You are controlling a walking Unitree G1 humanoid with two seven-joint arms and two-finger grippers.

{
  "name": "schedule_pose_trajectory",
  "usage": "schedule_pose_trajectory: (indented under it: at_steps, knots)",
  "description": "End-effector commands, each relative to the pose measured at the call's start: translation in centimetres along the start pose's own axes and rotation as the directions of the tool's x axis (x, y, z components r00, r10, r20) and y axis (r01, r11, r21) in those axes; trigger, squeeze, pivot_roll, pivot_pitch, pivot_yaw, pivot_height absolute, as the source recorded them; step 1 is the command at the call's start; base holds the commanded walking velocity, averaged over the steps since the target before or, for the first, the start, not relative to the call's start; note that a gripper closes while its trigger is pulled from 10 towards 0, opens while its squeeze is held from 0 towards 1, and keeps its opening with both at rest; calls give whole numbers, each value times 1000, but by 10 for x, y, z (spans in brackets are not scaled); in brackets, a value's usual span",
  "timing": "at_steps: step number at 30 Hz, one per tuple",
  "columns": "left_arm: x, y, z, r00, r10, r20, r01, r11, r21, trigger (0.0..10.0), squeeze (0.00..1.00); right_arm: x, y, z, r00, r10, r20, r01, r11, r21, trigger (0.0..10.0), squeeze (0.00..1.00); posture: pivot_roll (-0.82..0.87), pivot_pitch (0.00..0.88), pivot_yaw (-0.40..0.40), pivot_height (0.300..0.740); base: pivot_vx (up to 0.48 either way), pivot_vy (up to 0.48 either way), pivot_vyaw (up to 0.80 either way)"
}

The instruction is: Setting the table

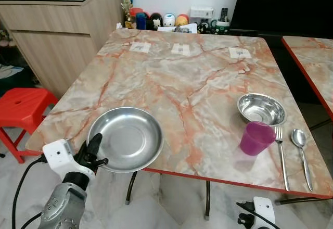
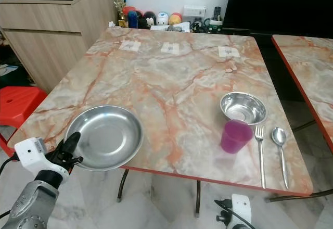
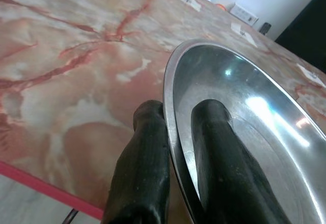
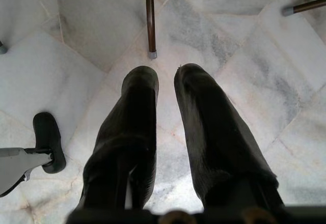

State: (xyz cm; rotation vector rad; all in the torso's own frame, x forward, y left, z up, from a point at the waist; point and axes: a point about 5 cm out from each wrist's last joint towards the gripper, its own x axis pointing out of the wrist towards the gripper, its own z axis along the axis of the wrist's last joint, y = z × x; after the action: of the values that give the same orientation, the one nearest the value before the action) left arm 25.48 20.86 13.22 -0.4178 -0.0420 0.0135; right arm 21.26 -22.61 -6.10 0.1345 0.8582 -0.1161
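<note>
The left tool [image 1: 95, 148] pinched the near rim of the steel plate [image 1: 127, 138], which overhung the desk [image 1: 187, 78] edge. Advised: slide the plate forward, level, before release. The right tool [image 4: 165, 89] hung idle, slightly parted.

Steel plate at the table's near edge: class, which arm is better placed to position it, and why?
Left. The left gripper already pinches the steel plate by its rim; the right gripper hangs low over the floor.
</note>
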Motion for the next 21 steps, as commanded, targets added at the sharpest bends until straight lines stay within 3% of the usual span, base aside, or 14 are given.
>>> schedule_pose_trajectory:
  at_steps: [1, 18, 21]
  knots:
    - [0, -5, 10, 999, -20, 50, 19, 1000, 12, 10000, 0, -1, -4, -3, 1000, -10, -9, 10, 1000, 3, 10000, 0, 98, 109, -29, 740, 0, 0, 0]
    - [0, -7, 10, 998, -29, 57, 28, 999, 14, 10000, 0, -1, -4, -3, 1000, -10, -10, 10, 1000, 3, 10000, 0, 100, 110, -30, 740, 0, 0, 0]
    - [2, -14, 20, 993, -62, 105, 65, 998, -17, 10000, 0, -1, -4, -3, 1000, -9, -11, 9, 1000, 3, 10000, 0, 99, 110, -31, 740, 0, 0, 0]
